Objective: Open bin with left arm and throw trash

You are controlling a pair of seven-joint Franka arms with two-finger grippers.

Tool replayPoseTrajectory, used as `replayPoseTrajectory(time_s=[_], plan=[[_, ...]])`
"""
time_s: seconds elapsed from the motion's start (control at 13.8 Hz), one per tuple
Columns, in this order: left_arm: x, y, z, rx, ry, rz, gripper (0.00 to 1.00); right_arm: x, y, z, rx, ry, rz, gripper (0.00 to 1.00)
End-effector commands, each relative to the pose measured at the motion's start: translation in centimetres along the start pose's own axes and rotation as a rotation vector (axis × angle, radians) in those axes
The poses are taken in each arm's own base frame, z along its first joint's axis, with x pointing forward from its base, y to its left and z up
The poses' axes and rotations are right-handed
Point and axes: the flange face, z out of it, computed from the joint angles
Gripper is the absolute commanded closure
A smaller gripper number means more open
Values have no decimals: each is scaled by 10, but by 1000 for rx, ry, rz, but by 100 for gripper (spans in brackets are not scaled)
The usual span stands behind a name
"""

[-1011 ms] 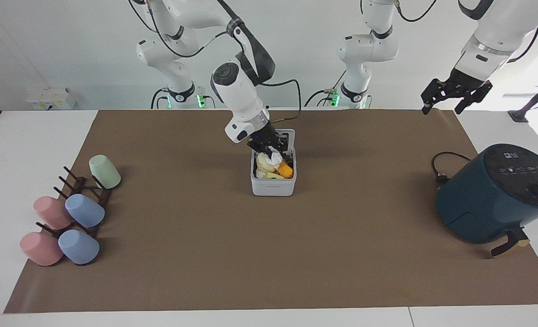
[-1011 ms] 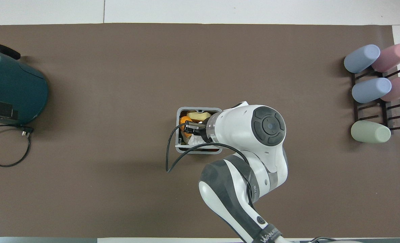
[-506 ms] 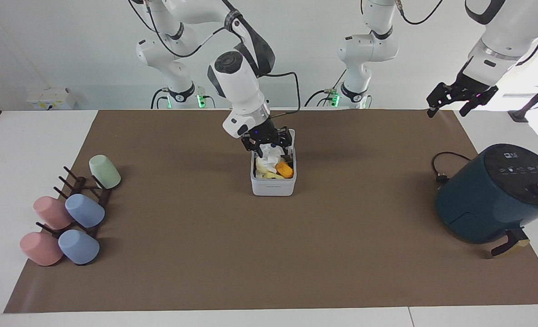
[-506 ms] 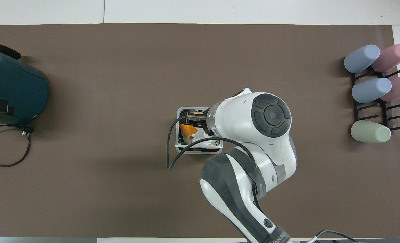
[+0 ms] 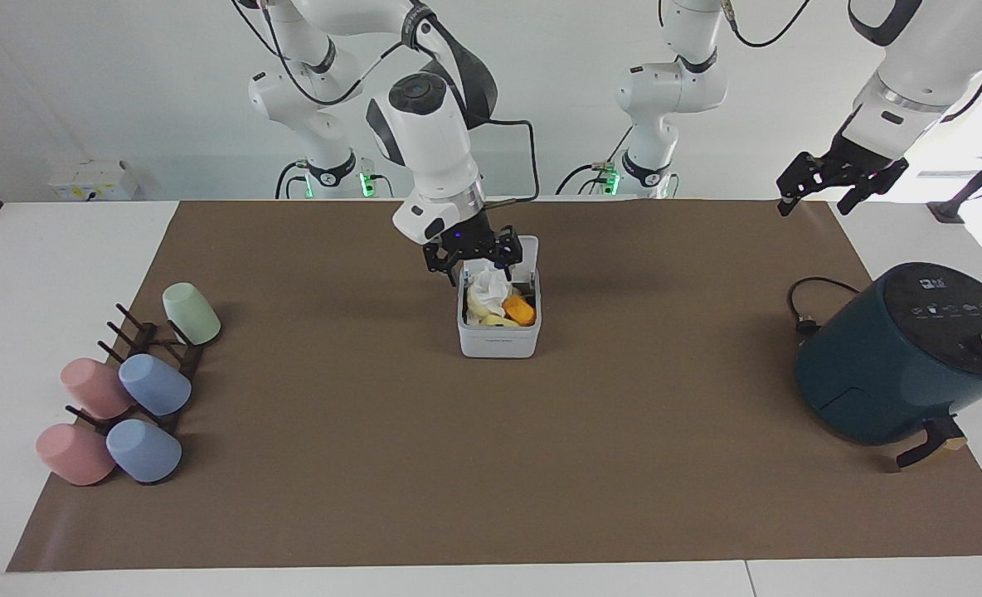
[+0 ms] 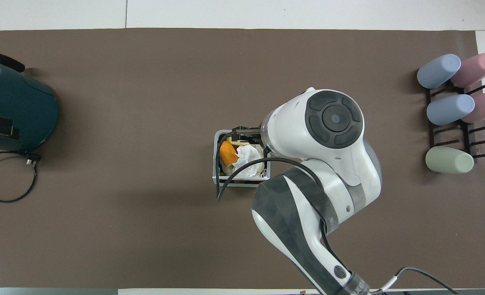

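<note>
- Bin (image 5: 498, 332) sits mid-tabletop, lid up, with a tissue wad (image 5: 489, 286) on top inside.
- Right tool (image 5: 468, 254) hangs over it, spread wide, empty.
- Left tool (image 5: 831, 182) waits open over the tabletop's left side.
- The wad looks light and soft; pinch its crumpled crown.

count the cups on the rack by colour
pink cups: 2
blue cups: 2
green cup: 1
total: 5
</note>
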Motion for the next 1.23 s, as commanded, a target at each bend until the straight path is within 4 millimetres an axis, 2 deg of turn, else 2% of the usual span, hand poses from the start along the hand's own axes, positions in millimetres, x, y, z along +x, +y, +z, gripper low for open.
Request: replayPoseTrajectory(time_s=[0.0,0.14,0.29,0.43,0.58,0.72,0.94,1.16], plan=[[0,1,-2,-1,-16,18,0,20,40,-48,-66,12,10,0],[0,3,-2,1,-16,23,0,35,93,-88,-94,-17,54,0],[-1,4,0,1,-21,27,0,39,144,-126,-110,-71,13,0],[-2,6,0,1,-21,32,0,38,211,-160,-112,-115,30,0],[-2,6,1,1,-21,32,0,24,242,-174,-138,-185,21,0],[-1,7,1,1,-18,32,0,21,255,-160,-146,-213,43,0],[-2,8,1,3,-18,35,0,24,280,-164,-134,-212,-27,0],[-2,8,4,3,-21,35,0,32,292,-164,-155,-183,-51,0]])
